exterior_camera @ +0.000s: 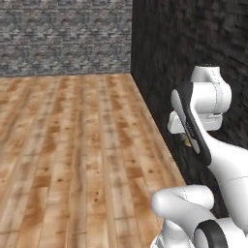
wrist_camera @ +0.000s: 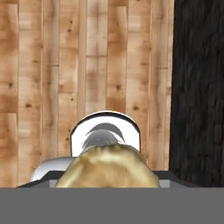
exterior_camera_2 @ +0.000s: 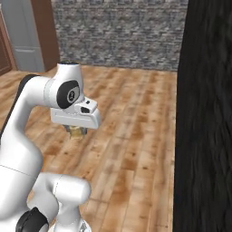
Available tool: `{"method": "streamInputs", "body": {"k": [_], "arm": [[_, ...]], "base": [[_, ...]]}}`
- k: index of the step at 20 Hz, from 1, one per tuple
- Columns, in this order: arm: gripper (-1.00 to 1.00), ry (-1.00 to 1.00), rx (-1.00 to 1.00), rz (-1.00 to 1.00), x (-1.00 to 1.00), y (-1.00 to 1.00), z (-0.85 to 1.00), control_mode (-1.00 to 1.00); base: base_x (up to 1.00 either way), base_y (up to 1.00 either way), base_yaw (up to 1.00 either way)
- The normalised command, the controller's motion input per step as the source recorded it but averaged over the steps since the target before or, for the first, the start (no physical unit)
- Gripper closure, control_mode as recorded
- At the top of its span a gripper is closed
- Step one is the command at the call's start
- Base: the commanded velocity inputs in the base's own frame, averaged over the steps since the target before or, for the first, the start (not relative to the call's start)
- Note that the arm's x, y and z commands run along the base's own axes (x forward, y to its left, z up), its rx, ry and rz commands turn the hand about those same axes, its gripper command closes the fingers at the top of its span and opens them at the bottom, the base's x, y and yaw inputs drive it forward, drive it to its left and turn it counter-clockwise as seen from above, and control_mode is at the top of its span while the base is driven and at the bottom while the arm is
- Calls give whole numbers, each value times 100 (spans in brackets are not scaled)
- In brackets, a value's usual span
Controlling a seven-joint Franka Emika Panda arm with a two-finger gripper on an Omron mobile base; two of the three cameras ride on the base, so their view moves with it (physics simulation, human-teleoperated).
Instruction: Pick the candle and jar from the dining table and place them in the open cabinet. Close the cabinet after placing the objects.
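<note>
The claw (exterior_camera_2: 76, 131) is gripping the candle (wrist_camera: 107, 168), a squat yellow-gold cylinder tucked under the hand, hanging over the wooden floor (exterior_camera: 72, 145) beside a dark wall (exterior_camera_2: 206, 113). I am judging this the carry toward the cabinet: it is best keeping the wrist level, the grip firm, and swinging clear of that wall.

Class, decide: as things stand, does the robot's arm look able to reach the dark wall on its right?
Probably yes. The dark wall stands close beside the arm, with only bare wooden floor between them. The jaws, though, are closed on the candle.
</note>
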Motion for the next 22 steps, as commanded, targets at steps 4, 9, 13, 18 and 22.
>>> {"method": "streamInputs", "body": {"k": [4,9,13,18,22], "arm": [[100,0,0,0,0,0,0,100],[100,0,0,0,0,0,0,100],[100,0,0,0,0,0,0,100],[100,0,0,0,0,0,0,100],[100,0,0,0,0,0,0,100]], "base": [[100,1,23],[100,1,40],[99,0,56],[89,0,65],[87,0,65]]}}
